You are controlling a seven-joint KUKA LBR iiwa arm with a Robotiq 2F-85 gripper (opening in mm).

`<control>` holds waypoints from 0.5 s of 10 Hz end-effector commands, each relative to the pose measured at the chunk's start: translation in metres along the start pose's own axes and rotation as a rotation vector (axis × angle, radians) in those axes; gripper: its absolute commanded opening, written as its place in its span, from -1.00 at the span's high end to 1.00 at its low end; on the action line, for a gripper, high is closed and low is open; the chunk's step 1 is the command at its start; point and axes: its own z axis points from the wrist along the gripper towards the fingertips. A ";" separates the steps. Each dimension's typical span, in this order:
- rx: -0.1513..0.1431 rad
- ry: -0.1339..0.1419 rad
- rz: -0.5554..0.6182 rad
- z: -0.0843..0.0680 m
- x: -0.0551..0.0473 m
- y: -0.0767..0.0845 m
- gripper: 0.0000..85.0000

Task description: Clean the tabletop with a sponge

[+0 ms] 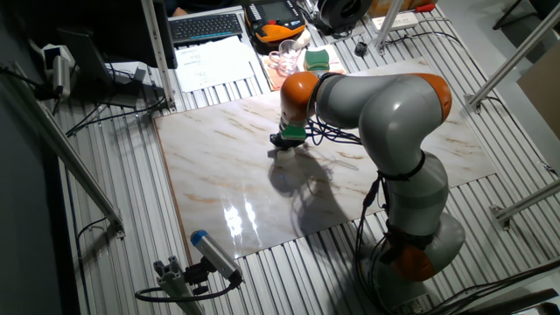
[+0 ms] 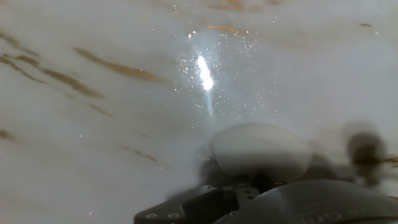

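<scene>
- Robotics lab / test bench, not a home.
- Desk (image 1: 105,219) is ribbed grey metal, w/ a marble-pattern slab (image 1: 227,166) laid on top as a work surface.
- Aluminium frame struts (image 1: 74,171) run around the rig.
- 1 big grey-orange industrial arm (image 1: 394,114) bolted at the desk edge, cables hanging off it.
- Keyboard (image 1: 206,26), papers (image 1: 219,61), orange-black device (image 1: 276,22) at the back.
- Camera on a mount (image 1: 214,255) up front.
</scene>
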 end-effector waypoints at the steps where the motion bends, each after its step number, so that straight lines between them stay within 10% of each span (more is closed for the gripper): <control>1: 0.012 -0.001 0.000 0.001 0.002 0.000 1.00; 5: 0.044 -0.006 0.015 0.001 0.003 0.000 1.00</control>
